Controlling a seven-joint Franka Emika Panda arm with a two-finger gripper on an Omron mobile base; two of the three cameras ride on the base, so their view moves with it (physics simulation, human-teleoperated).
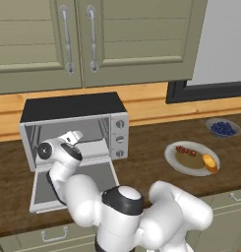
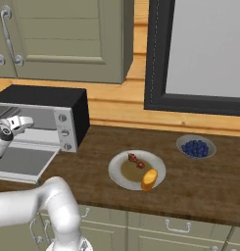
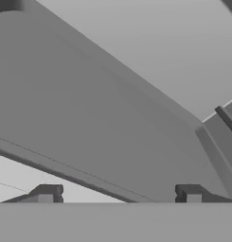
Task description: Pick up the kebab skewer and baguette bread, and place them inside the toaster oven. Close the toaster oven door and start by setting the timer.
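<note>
Currently:
gripper: (image 3: 119, 194) fingertips stand wide apart, nothing between them; the hand reaches into the mouth of the toaster oven (image 1: 75, 128), grey inner walls ahead in the hand view
toaster oven: silver box, black top, on the brown counter (image 2: 200, 184) at its left end, against the wooden wall strip; three round knobs down its right front
toaster oven door: (image 1: 87, 179) dropped down flat over the counter edge, glass side up; the arm passes above it
kebab skewer: (image 2: 135, 161) lies on the cream plate (image 2: 119, 179), on the plate's far side, dark red chunks in a row
baguette bread: (image 2: 149, 179) on the same plate, at its near right rim, just beside the skewer but apart from it
plate position: right of the oven, well apart from the gripper
berries: (image 2: 196, 148) blue heap in a small dish, further right, near the wall
cabinets: olive doors (image 1: 122, 34) above the oven, drawers below the counter
</note>
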